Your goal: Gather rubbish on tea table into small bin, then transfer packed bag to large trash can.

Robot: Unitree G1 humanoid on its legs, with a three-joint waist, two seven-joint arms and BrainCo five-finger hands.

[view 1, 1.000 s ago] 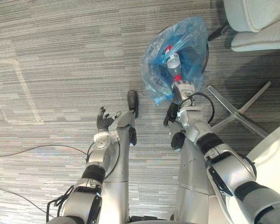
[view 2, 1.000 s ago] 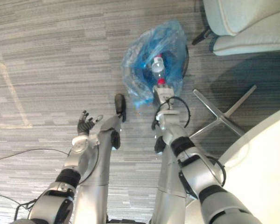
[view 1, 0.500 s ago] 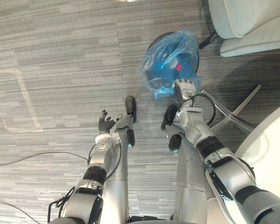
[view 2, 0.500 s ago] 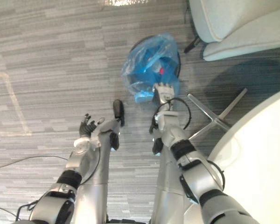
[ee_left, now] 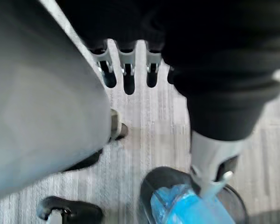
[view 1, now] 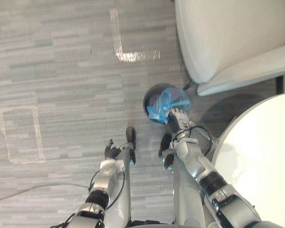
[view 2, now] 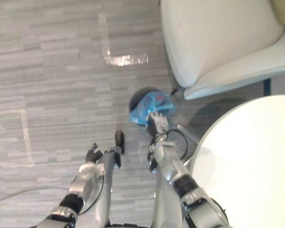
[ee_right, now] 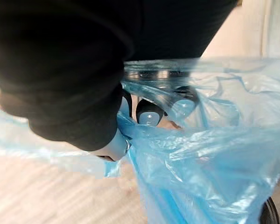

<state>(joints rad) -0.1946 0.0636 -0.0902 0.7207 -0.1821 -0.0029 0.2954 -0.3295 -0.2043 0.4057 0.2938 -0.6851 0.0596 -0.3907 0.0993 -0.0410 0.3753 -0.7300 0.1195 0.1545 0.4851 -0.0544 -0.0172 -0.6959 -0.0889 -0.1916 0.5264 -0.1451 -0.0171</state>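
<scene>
A blue plastic rubbish bag [view 1: 167,101] bulges at the mouth of the small round dark bin [view 1: 151,96] on the floor. My right hand [view 1: 176,117] is at the bag's near edge, shut on its gathered plastic. In the right wrist view its dark-tipped fingers [ee_right: 149,112] curl into the blue film [ee_right: 210,158]. I cannot tell whether the bag hangs free or rests in the bin. My left hand [view 1: 111,151] hovers over the floor to the left, open and empty, its fingers [ee_left: 126,70] straight. The bin and bag [ee_left: 182,206] also lie past that hand.
A pale upholstered armchair [view 1: 228,42] stands just beyond the bin. The round white tea table [view 1: 261,161] fills the right side, close to my right arm. Grey striped carpet with faint tape marks [view 1: 19,135] stretches to the left.
The camera has pulled back and shifted, so bin, bag and arms look smaller and the armchair and table have come in. The right hand still holds the bag, now bunched tighter.
</scene>
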